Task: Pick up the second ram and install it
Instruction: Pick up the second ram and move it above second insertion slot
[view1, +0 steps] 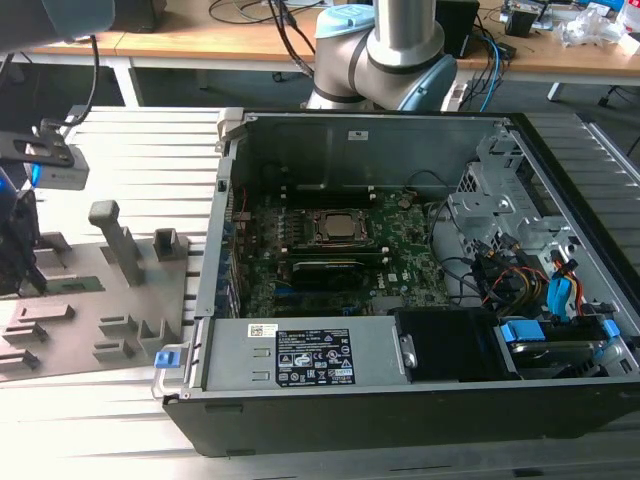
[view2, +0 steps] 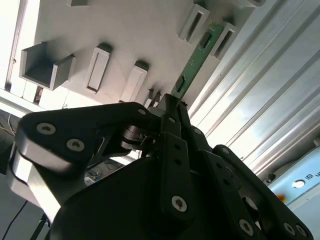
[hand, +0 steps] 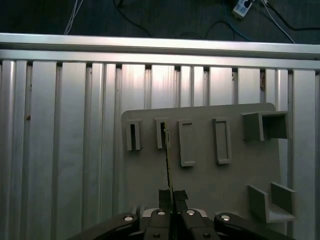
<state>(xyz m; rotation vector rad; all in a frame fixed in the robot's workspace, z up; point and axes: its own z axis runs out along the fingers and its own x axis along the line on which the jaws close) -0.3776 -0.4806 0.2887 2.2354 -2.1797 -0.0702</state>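
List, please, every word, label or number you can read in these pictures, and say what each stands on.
No text can be read.
Too small to read: the black label on the computer case.
Too small to read: the white sticker on its rear wall.
No legible print: the second ram, clamped in the gripper.

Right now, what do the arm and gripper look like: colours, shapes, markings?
In the exterior view the arm is a silver-grey metal tube rising from rounded grey joint housings with pale blue caps. In both wrist views the gripper is matt black: flat, round-ended linkage bars pinned with bright silver screw heads, narrowing to slim fingers. I can make out no markings on it.
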